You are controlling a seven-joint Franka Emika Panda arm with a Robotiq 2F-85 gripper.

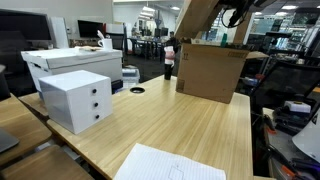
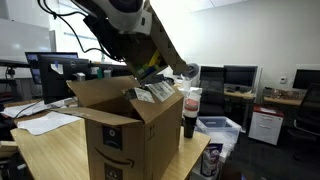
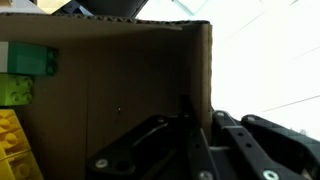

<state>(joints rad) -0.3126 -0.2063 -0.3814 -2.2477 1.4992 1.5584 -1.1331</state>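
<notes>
A brown cardboard box (image 1: 210,72) (image 2: 115,135) stands open on the wooden table (image 1: 190,125). My gripper (image 3: 195,125) is shut on the edge of a second, smaller cardboard box (image 3: 205,70), one finger on each side of it. In an exterior view the arm (image 2: 130,25) holds that smaller box tilted above the big one; in the other the arm (image 1: 235,12) sits behind the raised box (image 1: 195,22). Inside the smaller box, at the left of the wrist view, lie a dark green block (image 3: 28,60), a lighter green one (image 3: 14,92) and a yellow one (image 3: 14,142).
A white drawer unit (image 1: 75,100) and a white printer-like case (image 1: 70,60) stand on the table, with paper sheets (image 1: 170,165) near its front edge. A white bottle (image 1: 169,60) (image 2: 190,112) stands beside the box. Monitors, desks and office chairs surround the table.
</notes>
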